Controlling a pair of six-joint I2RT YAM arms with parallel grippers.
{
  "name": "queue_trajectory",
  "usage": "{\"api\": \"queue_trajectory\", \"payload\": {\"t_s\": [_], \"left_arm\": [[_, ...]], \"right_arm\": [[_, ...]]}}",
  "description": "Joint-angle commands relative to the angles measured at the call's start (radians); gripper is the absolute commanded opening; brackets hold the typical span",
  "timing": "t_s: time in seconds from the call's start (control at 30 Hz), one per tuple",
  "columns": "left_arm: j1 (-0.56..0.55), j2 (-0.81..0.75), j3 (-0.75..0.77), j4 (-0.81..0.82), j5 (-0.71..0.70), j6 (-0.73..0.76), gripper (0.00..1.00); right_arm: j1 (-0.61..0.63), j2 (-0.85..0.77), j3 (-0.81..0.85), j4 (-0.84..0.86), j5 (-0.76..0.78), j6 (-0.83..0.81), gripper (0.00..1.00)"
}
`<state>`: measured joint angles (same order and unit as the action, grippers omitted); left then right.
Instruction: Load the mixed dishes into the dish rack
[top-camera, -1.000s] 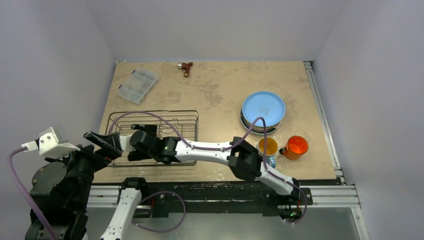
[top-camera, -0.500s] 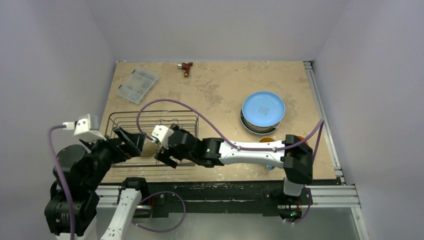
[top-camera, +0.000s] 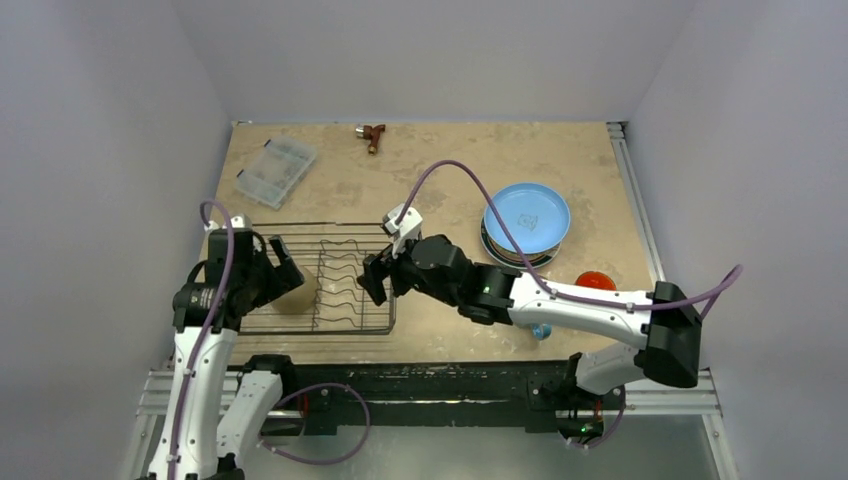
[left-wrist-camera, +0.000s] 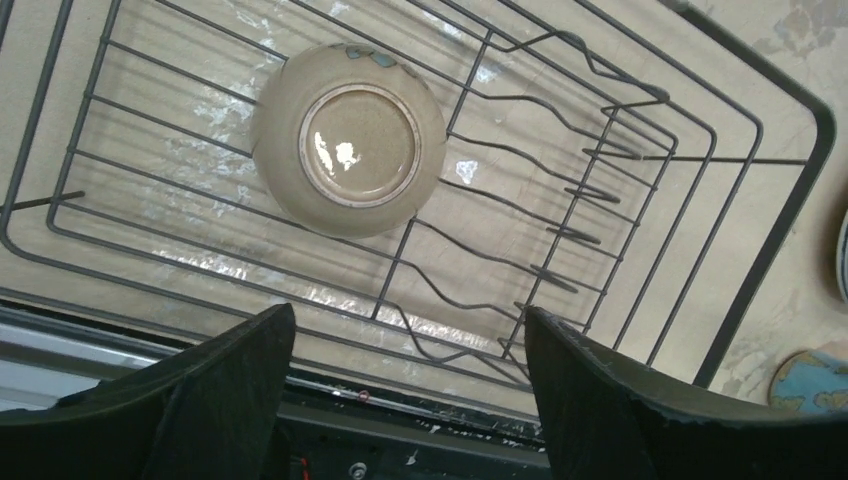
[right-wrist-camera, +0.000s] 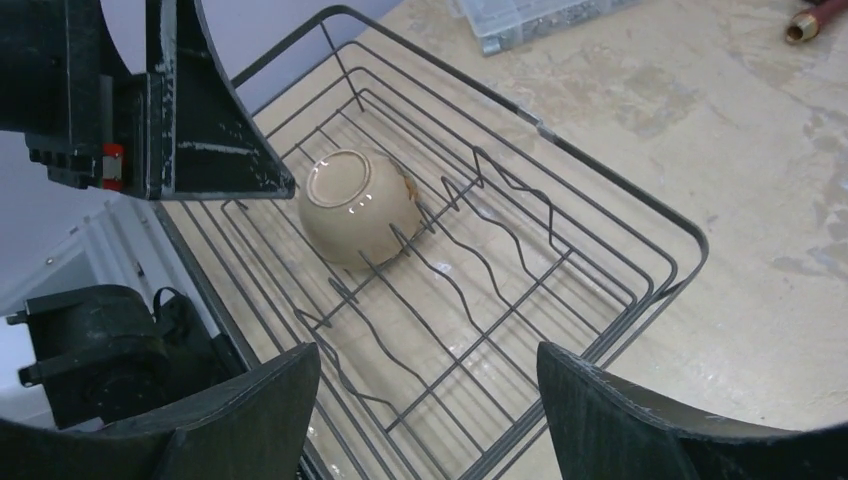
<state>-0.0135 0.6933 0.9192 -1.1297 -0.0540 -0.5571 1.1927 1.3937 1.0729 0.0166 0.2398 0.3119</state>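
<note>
Small cream ceramic bowl (left-wrist-camera: 348, 140) lies upside down in the black wire dish rack (top-camera: 345, 280), left near part. Left hand (left-wrist-camera: 407, 312) and right hand (right-wrist-camera: 428, 352) hover above it, fingers apart, holding nothing.

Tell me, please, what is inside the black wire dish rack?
One small bowl lies upside down on the floor wires of the dish rack. Its inside is covered; nothing else is in the rack.

Bowl (left-wrist-camera: 350, 140): glossy beige, a few blue marks near the rim. Rack (top-camera: 340, 275): black wire. Top plate (top-camera: 527, 217): light blue, small dark mark in the centre (too small to read). Plate under it (top-camera: 515, 260): dark green rim. Mug (top-camera: 596, 281): orange. Table (top-camera: 440, 170): tan, marbled with paler blotches. Box (top-camera: 275, 171): clear. Tool (top-camera: 373, 134): reddish brown. Cables (top-camera: 450, 167): purple.
</note>
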Motion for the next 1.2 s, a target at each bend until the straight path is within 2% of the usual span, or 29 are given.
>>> {"api": "queue_trajectory", "payload": {"t_s": [0.0,0.17,0.23,0.37,0.53,0.7,0.83,0.97,1.17], "left_arm": [[0.004,0.048,-0.031,0.139,-0.008,-0.047,0.78],[0.004,0.122,-0.086,0.187,0.047,-0.074,0.56],[0.004,0.148,-0.108,0.202,0.049,-0.093,0.52],[0.004,0.185,-0.135,0.224,0.049,-0.137,0.51],[0.012,0.24,-0.173,0.265,-0.003,-0.184,0.57],[0.075,0.315,-0.166,0.349,0.022,-0.194,0.55],[0.1,0.421,-0.134,0.383,0.049,-0.185,0.48],[0.19,0.516,-0.116,0.409,0.111,-0.177,0.39],[0.361,0.55,-0.037,0.365,0.09,-0.162,0.38]], "right_arm": [[0.002,0.061,-0.013,0.05,0.0,0.09,0.77],[-0.006,0.096,-0.004,0.004,0.094,0.11,0.75],[-0.009,0.102,-0.006,0.003,0.098,0.113,0.74],[-0.01,0.118,-0.013,0.007,0.084,0.127,0.73],[-0.01,0.154,-0.01,0.017,0.063,0.139,0.72],[-0.01,0.181,-0.011,0.029,0.038,0.148,0.7],[-0.01,0.194,-0.013,0.031,0.039,0.15,0.68],[-0.01,0.207,-0.019,0.038,0.041,0.151,0.66],[-0.01,0.231,-0.023,0.043,0.032,0.159,0.65]]}}
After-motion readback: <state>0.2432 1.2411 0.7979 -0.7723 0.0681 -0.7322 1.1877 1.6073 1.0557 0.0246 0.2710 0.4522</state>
